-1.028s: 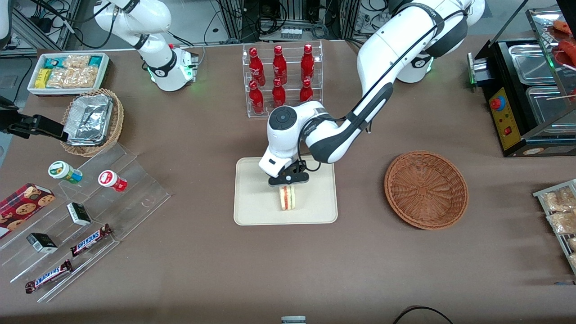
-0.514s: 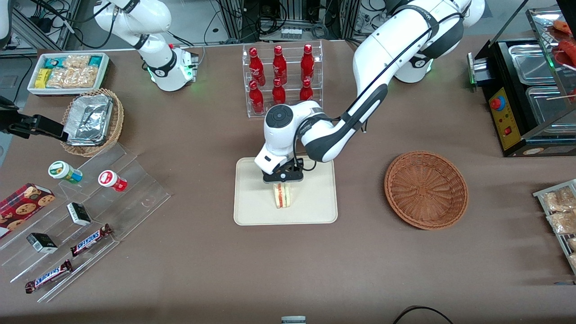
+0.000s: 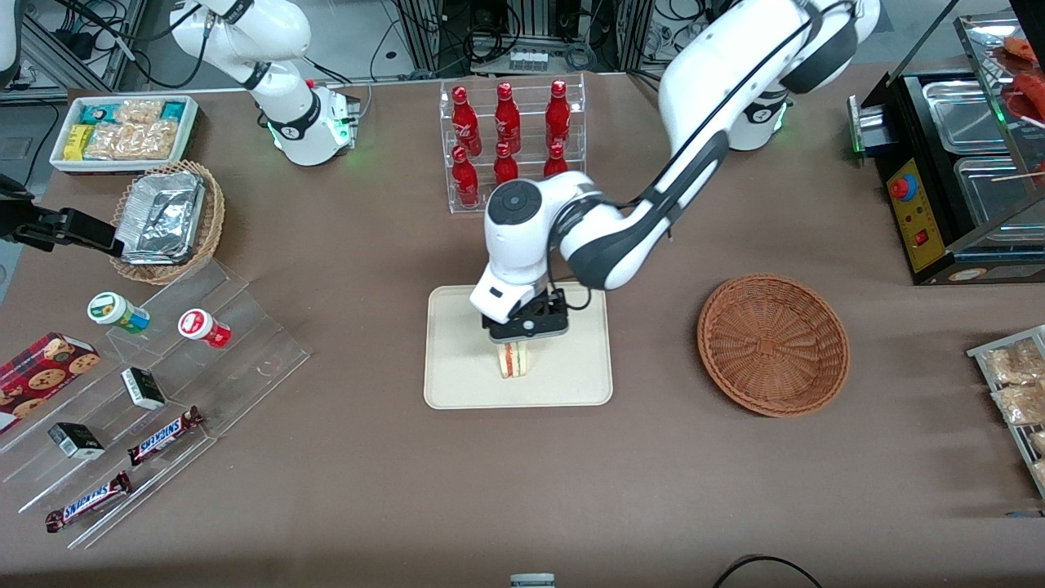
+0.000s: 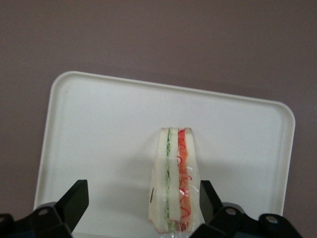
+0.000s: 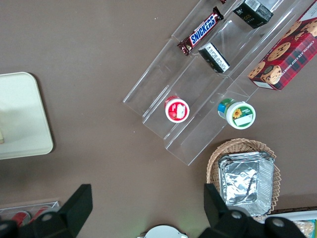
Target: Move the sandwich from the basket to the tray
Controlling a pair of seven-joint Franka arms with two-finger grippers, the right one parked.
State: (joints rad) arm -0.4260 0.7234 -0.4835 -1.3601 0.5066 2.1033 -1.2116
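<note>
On the tray (image 4: pixel 99 129), the gripper (image 4: pixel 141 201) fingers (image 4: pixel 77 198) straddle the upright sandwich (image 4: pixel 174 178).

sandwich (image 4: pixel 174 183): soft white bread is showing under a clear, glossy wrap that is catching light.
tray (image 3: pixel 457 384): smooth cream plastic is looking matt.
basket (image 3: pixel 772 344): reddish-brown woven wicker is looking rough and ribbed.
gripper (image 3: pixel 523 336): hanging over the sandwich on the tray, its black matt fingers (image 4: pixel 74 201) are standing wide apart.
table (image 3: pixel 522 482): a brown matt cloth-like surface is covering it.
</note>
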